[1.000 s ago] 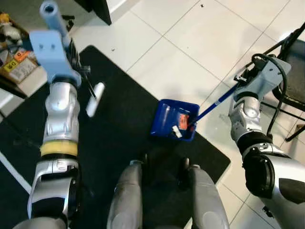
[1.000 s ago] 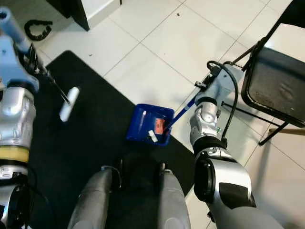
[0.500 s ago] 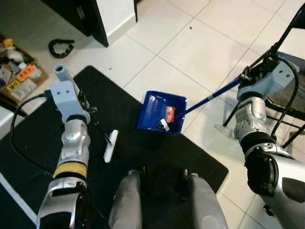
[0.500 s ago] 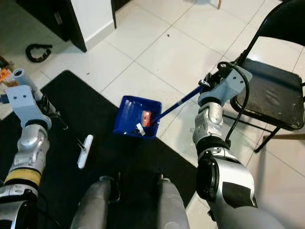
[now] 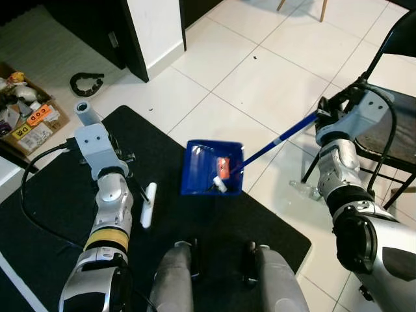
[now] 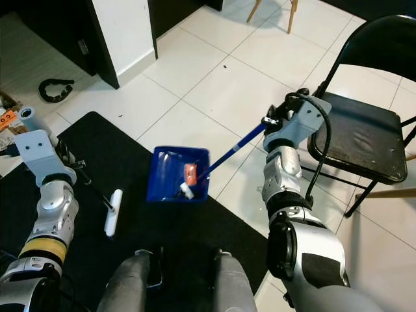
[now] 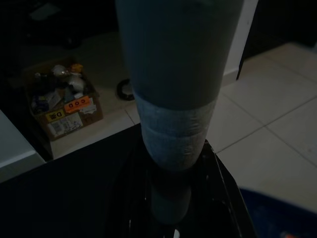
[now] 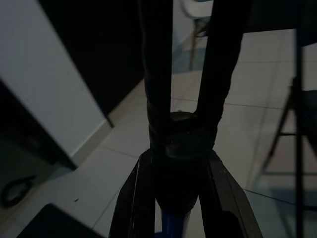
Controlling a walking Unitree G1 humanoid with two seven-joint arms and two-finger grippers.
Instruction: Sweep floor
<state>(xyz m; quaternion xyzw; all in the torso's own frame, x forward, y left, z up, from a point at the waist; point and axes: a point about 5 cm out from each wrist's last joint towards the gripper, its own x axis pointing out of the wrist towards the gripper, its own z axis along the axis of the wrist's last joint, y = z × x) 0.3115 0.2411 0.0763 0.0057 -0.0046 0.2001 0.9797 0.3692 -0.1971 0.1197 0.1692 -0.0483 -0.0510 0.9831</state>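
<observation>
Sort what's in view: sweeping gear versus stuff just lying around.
Sweeping job:
blue dustpan with litter in it
dustpan's blue handle, held by right end effector
white brush, at left end effector

Lying about:
black folding chair
cardboard box
black ring

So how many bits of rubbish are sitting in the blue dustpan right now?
2 can be made out in the blue dustpan: an orange piece near the handle end, and a white piece just beside it. Smaller bits may be hidden.

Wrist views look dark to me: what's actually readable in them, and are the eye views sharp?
Left wrist view: dim, a grey handle looms close and soft; cardboard box legible. Right wrist view: right end effector fingers in near silhouette around the blue pole. Eye views: bright, sharp; dustpan crisp.
</observation>
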